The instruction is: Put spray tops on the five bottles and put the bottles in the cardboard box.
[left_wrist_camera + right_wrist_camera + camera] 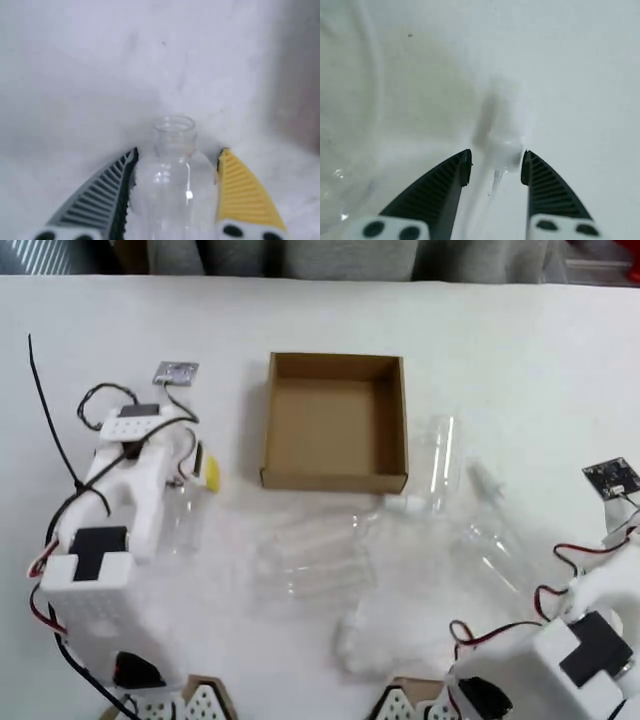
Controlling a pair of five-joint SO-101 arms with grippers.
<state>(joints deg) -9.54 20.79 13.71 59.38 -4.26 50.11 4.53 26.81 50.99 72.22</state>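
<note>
Left pincer (178, 151) is clamped on a clear plastic bottle (172, 187). Its grey finger (100, 200) presses one side of the bottle's shoulder and its yellow finger (242, 192) presses the other. The bottle's threaded neck points away from the wrist and is uncapped. From the high view, this bottle sits close against the left arm (130, 480), to the left of the cardboard box (335, 480) and apart from it.

The right pincer (495, 159) has its two black fingers apart, with a white spray top (503, 142) between their tips. The spray top lies on the white surface (500, 340), and its thin tube runs back between the fingers. One finger is at the spray top's head and a narrow gap shows at the other. The curved wall of another clear bottle (345, 125) shows at the edge of the right wrist view.

The cardboard box stands open-topped near the middle of the surface. Loose bottles (310, 560), all clear, lie on their sides outside it: some just in front of the box, one just beside its right wall, and one farther toward the right arm (590, 640).
</note>
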